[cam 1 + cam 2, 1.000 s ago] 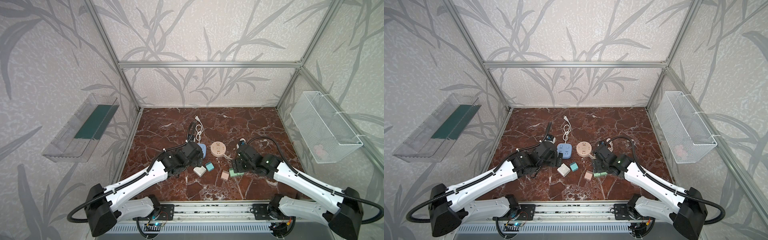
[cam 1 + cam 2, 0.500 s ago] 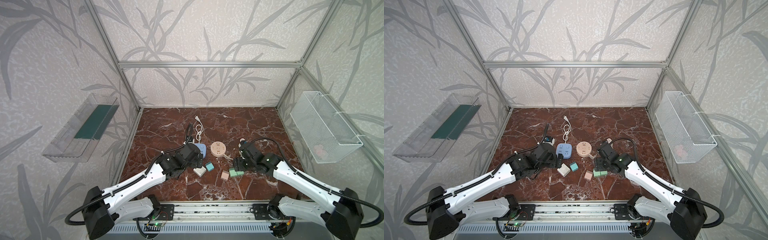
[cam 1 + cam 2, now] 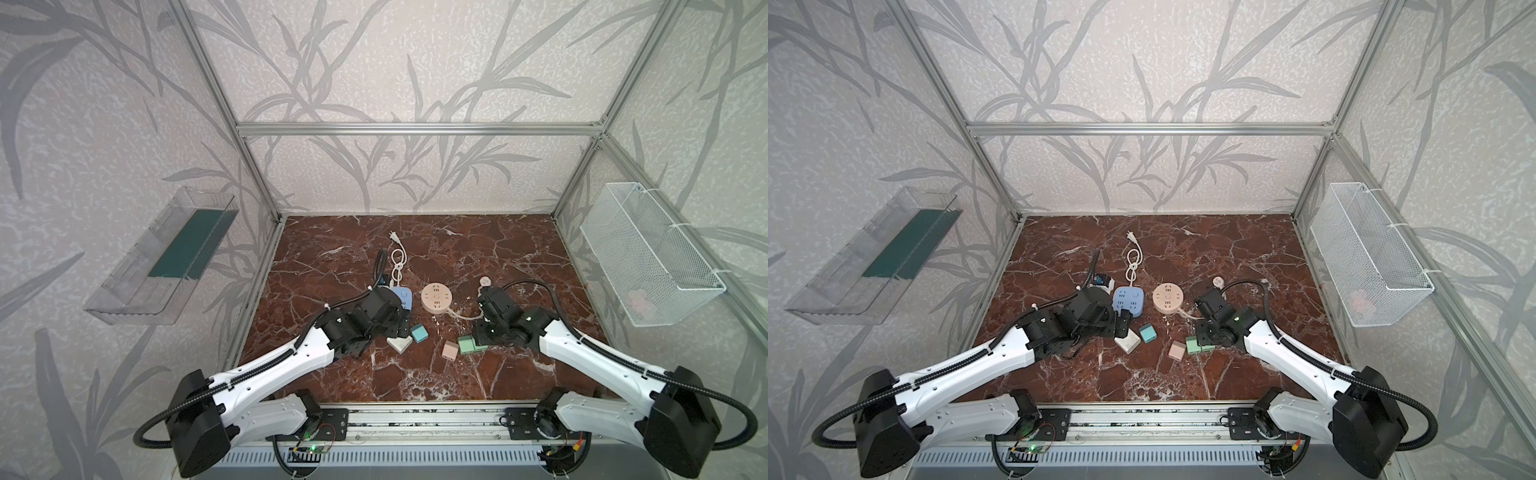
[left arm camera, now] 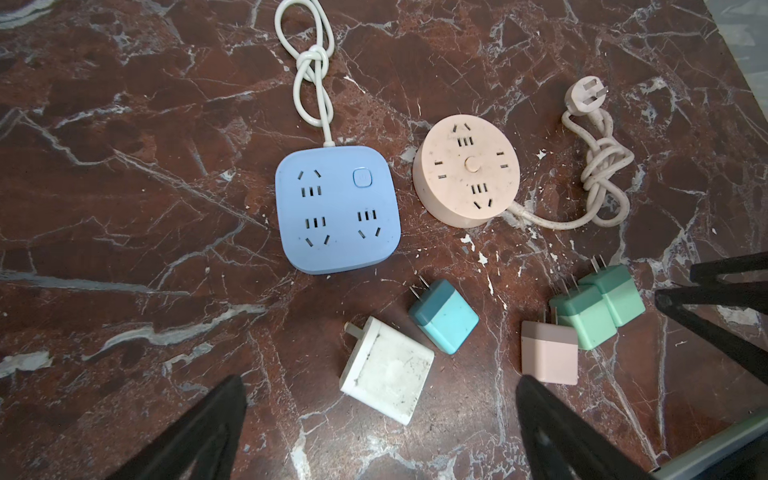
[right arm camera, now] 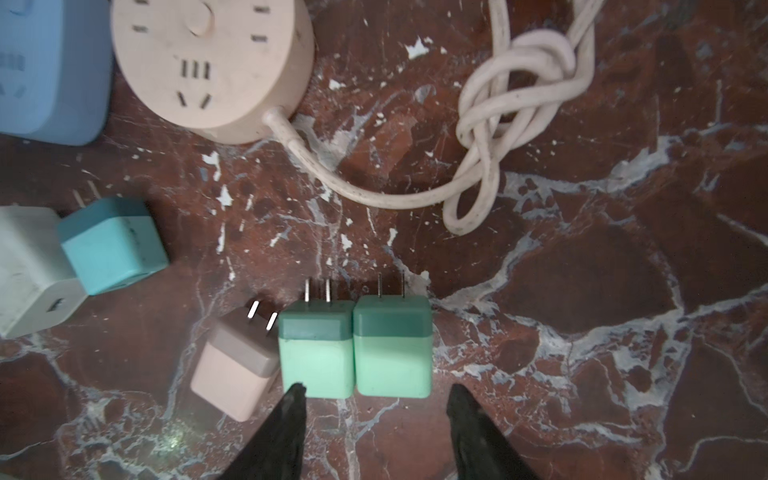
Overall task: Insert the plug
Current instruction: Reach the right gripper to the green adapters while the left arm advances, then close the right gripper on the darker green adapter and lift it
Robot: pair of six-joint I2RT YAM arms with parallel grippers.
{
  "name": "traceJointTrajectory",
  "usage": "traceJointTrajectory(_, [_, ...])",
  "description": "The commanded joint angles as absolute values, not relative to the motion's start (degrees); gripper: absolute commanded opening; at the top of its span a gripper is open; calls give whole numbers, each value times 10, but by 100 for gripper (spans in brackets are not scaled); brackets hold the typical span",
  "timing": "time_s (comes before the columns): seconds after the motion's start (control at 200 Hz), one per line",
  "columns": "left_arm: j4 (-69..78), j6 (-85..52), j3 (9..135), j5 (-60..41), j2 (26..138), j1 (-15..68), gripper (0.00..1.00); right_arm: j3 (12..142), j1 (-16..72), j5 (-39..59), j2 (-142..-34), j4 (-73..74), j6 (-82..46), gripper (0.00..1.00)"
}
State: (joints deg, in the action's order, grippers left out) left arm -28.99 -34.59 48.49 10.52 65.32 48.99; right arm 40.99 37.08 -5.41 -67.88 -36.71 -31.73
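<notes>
A blue square power strip (image 4: 337,210) and a round pink one (image 4: 466,170) lie side by side on the marble floor. Loose plugs lie in front of them: white (image 4: 386,370), teal (image 4: 444,318), pink (image 5: 235,374), and two green ones (image 5: 392,353) side by side. My left gripper (image 4: 380,390) hovers open and wide over the white plug, holding nothing. My right gripper (image 5: 376,392) is open just behind the green plugs. One fingertip (image 5: 296,392) overlaps the corner of the left green plug (image 5: 316,357). Nothing sits between the jaws.
The blue strip's white knotted cord (image 3: 397,259) runs toward the back. The pink strip's cord and plug (image 4: 598,166) lie to its right. A wire basket (image 3: 648,253) hangs on the right wall, a clear shelf (image 3: 162,257) on the left. The small black-and-blue item (image 3: 1102,282) at the left arm is its own wrist camera.
The right gripper's jaws have narrowed while it stays low behind the green plugs. The left arm has hardly moved and stays wide open.
</notes>
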Motion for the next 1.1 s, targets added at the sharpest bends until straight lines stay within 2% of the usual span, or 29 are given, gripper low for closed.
traceJointTrajectory(0.0, [-270, -356, 479, 97, 663, 486, 99, 390, 364, -41, -700, -345, -320, 54])
traceJointTrajectory(0.295, [-248, -356, 476, 84, 679, 482, 99, 380, 364, -43, -762, -336, -318, 51])
traceJointTrajectory(0.95, [-234, -359, 472, 68, 693, 477, 99, 386, 349, -26, -813, -301, -302, 49])
traceJointTrajectory(1.045, [-234, -357, 473, 68, 690, 477, 98, 388, 348, -31, -811, -309, -298, 41])
traceJointTrajectory(1.07, [-235, -357, 472, 68, 690, 476, 98, 391, 349, -36, -808, -317, -298, 34])
traceJointTrajectory(1.095, [-236, -356, 474, 69, 689, 477, 98, 394, 349, -41, -804, -324, -296, 22])
